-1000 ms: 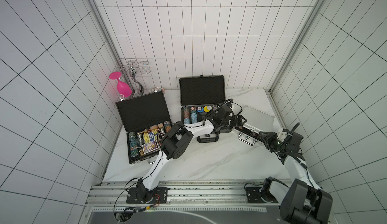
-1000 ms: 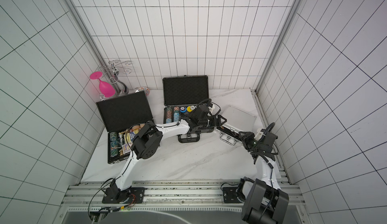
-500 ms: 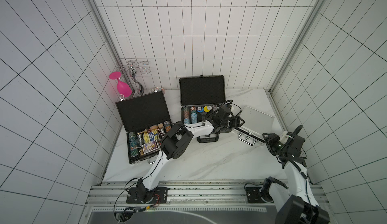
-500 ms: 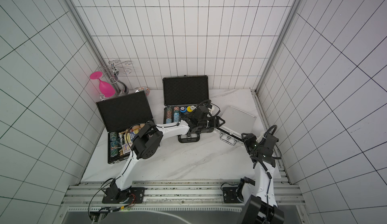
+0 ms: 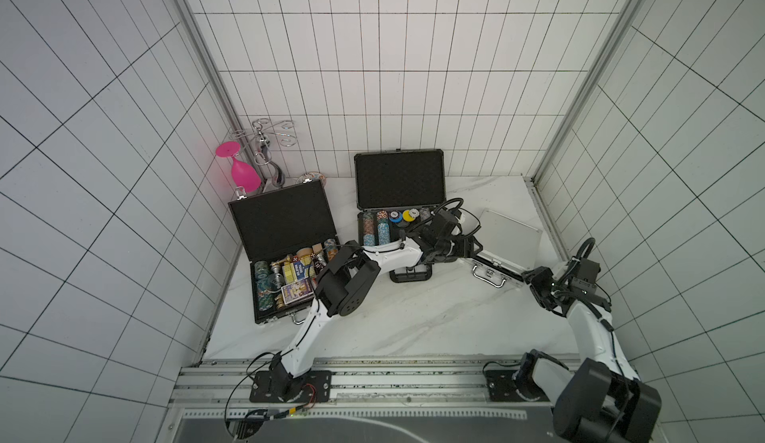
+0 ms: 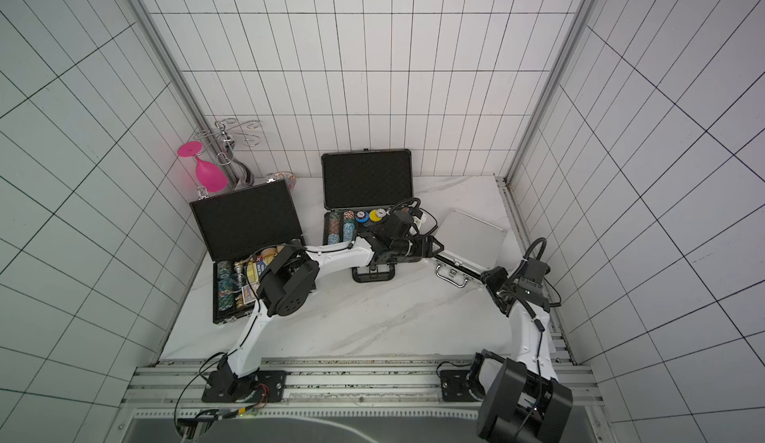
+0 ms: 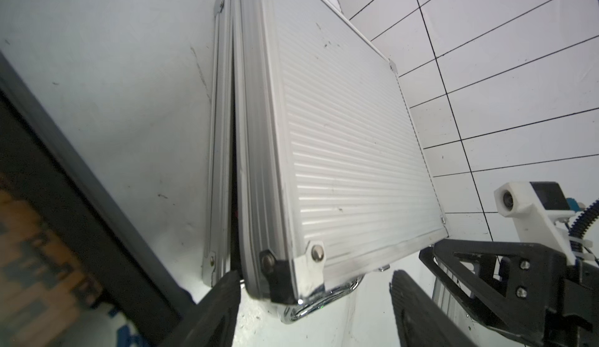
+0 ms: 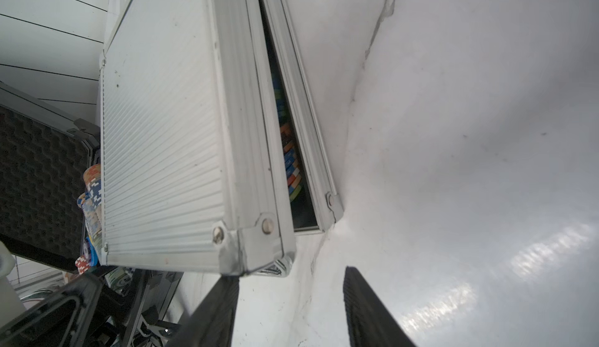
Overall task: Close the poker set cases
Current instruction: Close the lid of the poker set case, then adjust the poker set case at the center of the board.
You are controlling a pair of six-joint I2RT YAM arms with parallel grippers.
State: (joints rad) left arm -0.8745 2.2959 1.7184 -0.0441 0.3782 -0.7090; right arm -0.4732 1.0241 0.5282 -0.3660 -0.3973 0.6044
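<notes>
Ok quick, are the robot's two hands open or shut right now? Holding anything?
Left gripper: open, around a corner of the silver case, not clamped.
Right gripper: open, holding nothing.

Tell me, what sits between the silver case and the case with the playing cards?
The open chip case and the left arm stretched across it, in both top views.

The left arm point(image 5: 391, 254) and right arm point(image 5: 590, 333) wear glossy white shells between chunky black joint housings, with thin black cables looped alongside. The left gripper point(image 7: 316, 306) and right gripper point(image 8: 288, 303) have black fingers point(image 7: 214, 316) with finely ribbed faces. One black triangular bracket point(image 7: 505, 274) carries two silver screws, beside a white camera mount point(image 7: 525, 206) and a corrugated black hose point(image 7: 583, 219).
</notes>
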